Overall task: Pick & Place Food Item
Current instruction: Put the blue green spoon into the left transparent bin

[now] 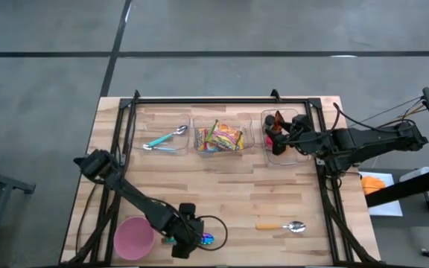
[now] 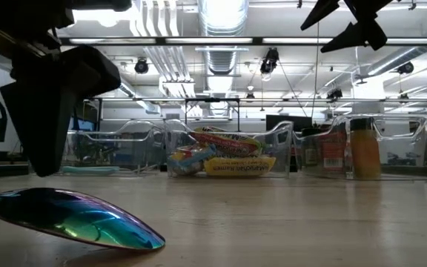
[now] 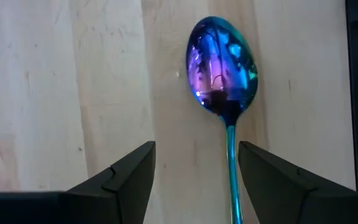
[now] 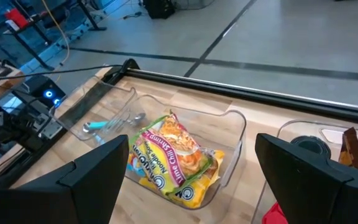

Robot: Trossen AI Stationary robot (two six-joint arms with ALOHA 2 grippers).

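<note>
An iridescent spoon lies flat on the wood near the table's front edge, its handle running back between my left gripper's fingers. My left gripper hangs open just above it, pointing steeply down, beside the pink bowl. Colourful noodle packets lie in the middle clear bin at the far side. My right gripper hovers open above the right-hand bin, touching nothing.
A left bin holds teal-handled cutlery. The right bin holds bottles and packets. A wooden-handled spoon lies near the front right. A black frame runs round the table's far and side edges. Bare wood lies across the middle.
</note>
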